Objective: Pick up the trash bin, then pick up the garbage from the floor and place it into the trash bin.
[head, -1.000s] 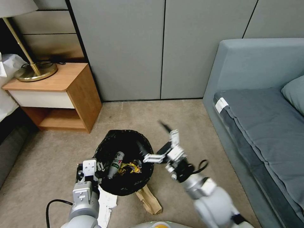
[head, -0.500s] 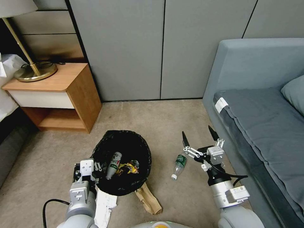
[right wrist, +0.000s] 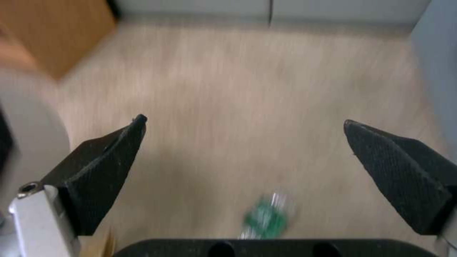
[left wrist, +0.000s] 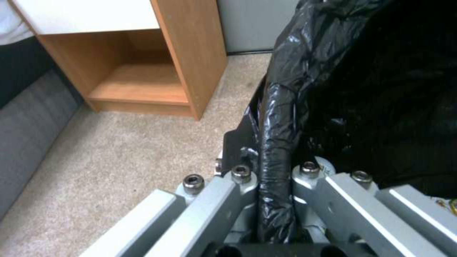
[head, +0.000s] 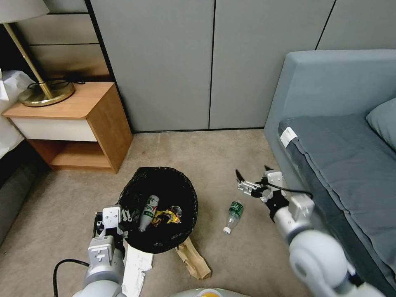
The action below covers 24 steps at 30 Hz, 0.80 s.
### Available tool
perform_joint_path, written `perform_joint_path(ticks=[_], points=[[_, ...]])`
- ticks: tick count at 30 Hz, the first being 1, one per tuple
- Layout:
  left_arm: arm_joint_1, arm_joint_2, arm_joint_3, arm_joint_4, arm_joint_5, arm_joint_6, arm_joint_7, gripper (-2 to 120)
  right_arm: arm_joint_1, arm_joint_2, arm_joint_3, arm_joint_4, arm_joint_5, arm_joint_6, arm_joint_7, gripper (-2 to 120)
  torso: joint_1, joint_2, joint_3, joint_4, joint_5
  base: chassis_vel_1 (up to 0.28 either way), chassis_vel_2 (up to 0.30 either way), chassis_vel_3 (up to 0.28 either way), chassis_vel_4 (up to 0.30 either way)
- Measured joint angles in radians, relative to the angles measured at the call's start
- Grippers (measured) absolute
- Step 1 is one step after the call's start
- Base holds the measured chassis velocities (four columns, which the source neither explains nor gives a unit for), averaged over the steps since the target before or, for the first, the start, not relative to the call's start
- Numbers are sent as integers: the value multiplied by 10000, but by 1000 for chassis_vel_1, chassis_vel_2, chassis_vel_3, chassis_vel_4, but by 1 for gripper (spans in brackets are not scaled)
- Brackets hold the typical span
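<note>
The right end effector [head: 252, 178] is held with its dark fingers spread wide and nothing between them, above the carpet just beyond a green-labelled plastic bottle [head: 233, 211] that lies on its side between the trash bin [head: 159, 208] and the grey bed [head: 330, 165]. In the right wrist view the bottle [right wrist: 265, 218] is seen at the near edge, below the gap between the fingertips [right wrist: 114, 150]. The left end effector [head: 110, 222] is clamped on the bin's black-bagged rim [left wrist: 274, 167], close to the robot's body.

Inside the bin a small white bottle [head: 147, 213] and a yellow wrapper [head: 167, 217] are seen. A brown paper bag [head: 194, 260] and white tissue [head: 136, 266] lie on the floor beside it.

Several risks are judged likely. The round bottle could be nudged by one finger and rolled toward the bed. A descent made off-centre could close on carpet alone. The thin rim grip could slip, and the bin could tilt and spill.
</note>
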<state>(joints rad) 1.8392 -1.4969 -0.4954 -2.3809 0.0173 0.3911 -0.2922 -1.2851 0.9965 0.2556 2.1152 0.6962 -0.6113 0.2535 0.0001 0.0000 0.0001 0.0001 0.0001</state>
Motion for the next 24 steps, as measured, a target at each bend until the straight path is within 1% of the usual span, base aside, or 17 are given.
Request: perform_joint_path(ticks=[1,2,4,5,8,9,10,11,12,13,15,16,17,19,21,24], points=[[0,0,0,0,0,0,0,0,0,0,0,0,0,0,0,100,0,0,0,0,0,0,0,0,0],[0,-26,16,0,20,-5,-1,0,172,-1,-102,-290,109,-115,-54,100,0,0,0,0,1,0,0,0,0],[-13,-110,54,0,65,-12,-4,0,722,217,-622,-1438,190,-335,-222,100,0,0,0,0,0,0,0,0,0],[-13,-110,54,0,65,-12,-4,0,722,217,-622,-1438,190,-335,-222,100,0,0,0,0,0,0,0,0,0],[-50,-139,50,12,73,-13,-11,0,1133,646,-1172,-2479,-119,-398,-260,100,0,0,0,-1,-1,0,0,0,0],[-50,-139,50,12,73,-13,-11,0,1133,646,-1172,-2479,-119,-398,-260,100,0,0,0,-1,-1,0,0,0,0],[-61,-140,40,25,73,-13,-11,0,1227,749,-1310,-2752,-231,-399,-299,100,0,0,1,-1,2,0,0,0,0],[-87,-139,34,58,73,-12,-17,0,1482,922,-1573,-3431,-488,-365,-418,100,0,0,0,-1,-6,0,0,0,0],[-100,-141,38,74,73,-10,-17,0,1603,1004,-1694,-3784,-594,-337,-476,100,0,0,0,-2,0,0,0,0,0],[-100,-141,38,74,73,-10,-17,0,1603,1004,-1694,-3784,-594,-337,-476,100,0,0,0,-2,0,0,0,0,0],[-117,-158,53,120,73,-6,-24,0,1904,1237,-1881,-4612,-814,-219,-631,100,0,0,0,-2,-3,0,0,0,0],[-118,-161,59,133,72,-5,-26,0,1994,1316,-1927,-4861,-855,-181,-682,100,0,0,0,0,-3,0,0,0,0],[-118,-161,59,133,72,-5,-26,0,1994,1316,-1927,-4861,-855,-181,-682,100,0,0,0,0,-3,0,0,0,0],[-117,-163,55,157,66,-5,-33,0,2211,1573,-1986,-5594,-1023,-42,-963,100,1,0,0,-1,-4,0,0,0,0],[-121,-163,51,164,54,-5,-33,0,2273,1662,-1997,-5798,-1061,-3,-1026,100,0,0,0,-1,-2,0,0,0,0],[-143,-162,19,200,28,-5,-34,0,2504,2044,-2057,-6568,-1282,145,-1313,100,0,0,0,-1,0,0,0,0,0]])
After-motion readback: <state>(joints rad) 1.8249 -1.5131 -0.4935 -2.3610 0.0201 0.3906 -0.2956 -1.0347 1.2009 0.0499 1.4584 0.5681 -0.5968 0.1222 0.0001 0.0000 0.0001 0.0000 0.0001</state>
